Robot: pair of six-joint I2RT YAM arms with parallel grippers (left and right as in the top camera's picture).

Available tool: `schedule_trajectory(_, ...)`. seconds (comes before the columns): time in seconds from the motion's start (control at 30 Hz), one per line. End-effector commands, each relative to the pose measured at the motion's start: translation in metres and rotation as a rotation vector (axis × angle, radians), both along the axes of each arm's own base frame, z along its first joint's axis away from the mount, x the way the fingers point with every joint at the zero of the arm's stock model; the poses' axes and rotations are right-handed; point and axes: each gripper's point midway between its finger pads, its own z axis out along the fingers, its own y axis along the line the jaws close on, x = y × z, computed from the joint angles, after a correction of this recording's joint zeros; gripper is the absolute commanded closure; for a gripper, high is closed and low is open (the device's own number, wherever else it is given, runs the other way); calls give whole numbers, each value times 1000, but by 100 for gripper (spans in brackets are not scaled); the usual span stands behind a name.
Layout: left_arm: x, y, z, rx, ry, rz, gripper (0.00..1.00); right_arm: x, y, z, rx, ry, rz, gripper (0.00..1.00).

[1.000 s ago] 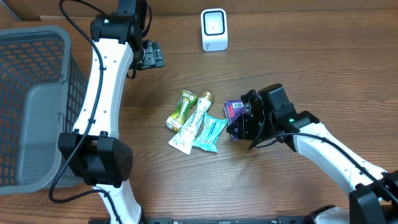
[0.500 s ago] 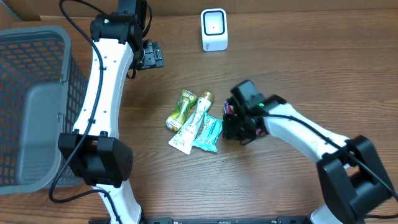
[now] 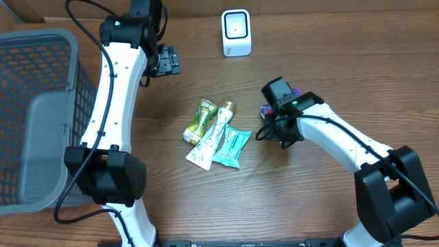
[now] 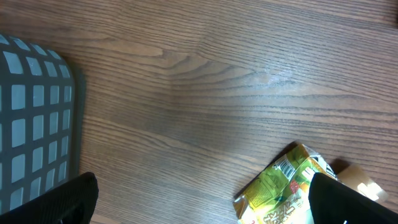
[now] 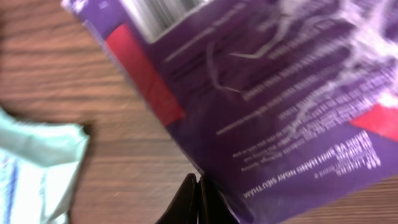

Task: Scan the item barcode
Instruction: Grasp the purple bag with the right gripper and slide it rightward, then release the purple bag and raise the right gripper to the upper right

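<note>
A brown wood-grain bench (image 3: 343, 55) seen from above, with two white robot arms. The right hand (image 5: 196, 194) has its fingers pressed together, pinching the lower edge of a glossy purple packet (image 5: 261, 112) with red stripes and small white print. The packet is held right of the bench's middle, well short of the small white box-shaped barcode scanner (image 3: 236, 32) standing near the far edge. The left hand (image 3: 167, 60), fingers spread wide and holding nothing, hangs near the far edge, left of the scanner. Three other packets lie at the bench's middle: a green one (image 3: 200, 120), a long white and gold sachet (image 3: 216, 134) and a teal one (image 3: 231, 146). A grey mesh plastic basket (image 3: 27, 41) sits at the left edge.

Likely risks: the grip is only a thin pinch on slippery, crinkly film, so the packet could swing or slide free on the way to the scanner. Part of a barcode shows in the close view, but the wrong face may still be presented, and creased film could spoil the read.
</note>
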Motion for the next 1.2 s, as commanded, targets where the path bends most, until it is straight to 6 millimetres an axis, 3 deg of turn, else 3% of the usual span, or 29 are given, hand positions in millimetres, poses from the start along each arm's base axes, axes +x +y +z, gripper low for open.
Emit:
schedule_trajectory(0.0, 1, 1, 13, 7, -36, -5, 0, 17, -22, 6, -77, -54, -17, 96)
schedule_trajectory(0.07, 1, 1, 13, 7, -35, -5, 1, 22, -26, 12, -65, -60, -15, 96)
schedule_trajectory(0.17, 1, 1, 13, 7, -35, -5, 0, 33, -22, 41, -10, -87, -24, 96)
schedule_trajectory(0.23, 1, 1, 13, 7, -35, -5, 0, 45, -17, 76, 42, -131, -16, 96)
schedule_trajectory(0.37, 1, 1, 13, 7, -35, -5, 0, 85, -22, 170, 142, -322, -70, 90)
schedule_trajectory(0.43, 1, 1, 13, 7, -35, -5, 0, 111, -38, 220, 171, -464, -118, 83)
schedule_trajectory(0.57, 1, 1, 13, 7, -36, -5, 1, 148, -101, 280, 92, -693, -279, 83)
schedule_trajectory(0.7, 1, 1, 13, 7, -35, -5, 0, 169, -159, 301, 68, -811, -394, 84)
schedule_trajectory(0.83, 1, 1, 13, 7, -35, -5, 0, 169, -208, 306, 31, -840, -491, 83)
schedule_trajectory(0.97, 1, 1, 13, 7, -35, -5, 0, 164, -241, 305, 8, -841, -561, 82)
schedule_trajectory(1.17, 1, 1, 13, 7, -35, -5, 0, 160, -270, 308, -12, -858, -625, 75)
